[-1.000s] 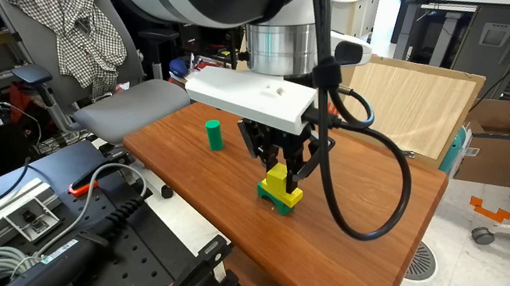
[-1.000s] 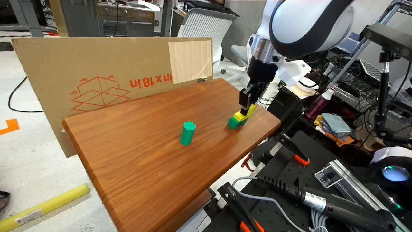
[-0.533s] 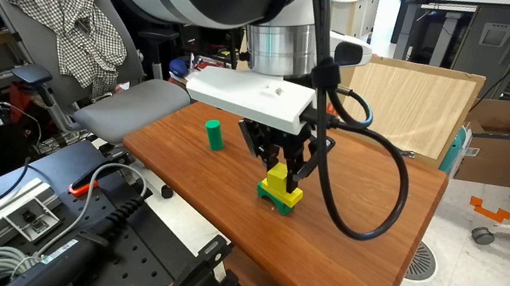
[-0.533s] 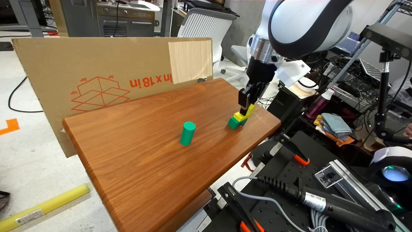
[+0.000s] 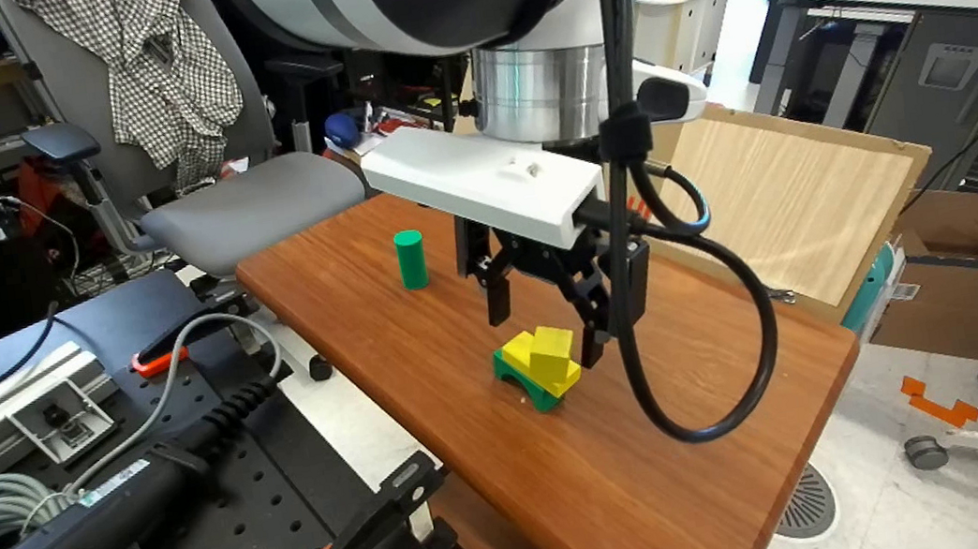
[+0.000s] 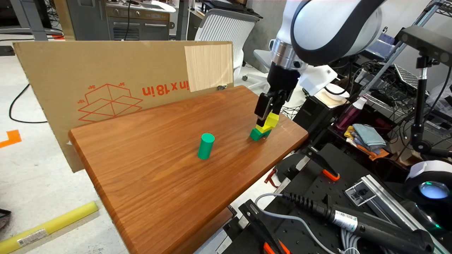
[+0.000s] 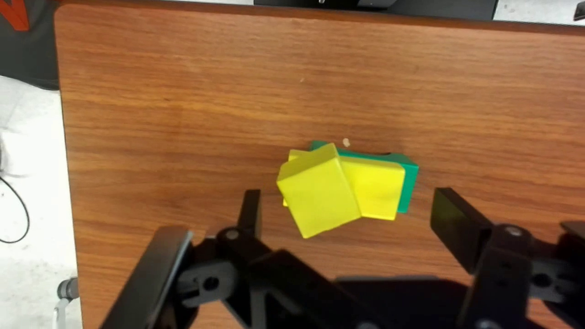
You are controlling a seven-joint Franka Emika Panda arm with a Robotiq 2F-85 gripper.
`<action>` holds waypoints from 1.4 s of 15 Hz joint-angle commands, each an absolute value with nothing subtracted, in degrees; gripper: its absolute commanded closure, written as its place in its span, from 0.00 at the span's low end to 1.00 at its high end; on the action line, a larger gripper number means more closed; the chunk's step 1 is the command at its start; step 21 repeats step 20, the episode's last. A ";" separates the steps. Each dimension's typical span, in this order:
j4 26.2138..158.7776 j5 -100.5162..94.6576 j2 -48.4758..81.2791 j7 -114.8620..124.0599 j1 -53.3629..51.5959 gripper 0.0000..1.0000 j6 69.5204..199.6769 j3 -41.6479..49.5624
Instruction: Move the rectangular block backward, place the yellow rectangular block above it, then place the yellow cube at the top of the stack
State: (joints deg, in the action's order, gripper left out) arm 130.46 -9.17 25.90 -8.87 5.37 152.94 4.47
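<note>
Brown wooden tabletop is the work surface. Near one end, the green rectangular block serves as base; the yellow rectangular block lies lengthwise along it for broad support, and the yellow cube rests on top, turned askew. The gripper has its jaws wide apart, gripping nothing, leaving the cube unclamped. Placement appears complete; retreat should be vertical.

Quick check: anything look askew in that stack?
Yes: the yellow cube sits twisted on the yellow rectangular block, its sides out of line with the block's. In the wrist view a corner seems to jut past a long edge. Whether the cube also tilts, I can't tell.
</note>
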 commanded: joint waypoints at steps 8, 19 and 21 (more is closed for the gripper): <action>137.35 -12.36 16.67 -9.55 4.77 0.00 150.06 5.91; 143.27 -15.04 10.08 -9.06 5.20 0.00 148.08 5.76; 143.62 -15.04 9.74 -9.06 5.20 0.00 148.08 5.75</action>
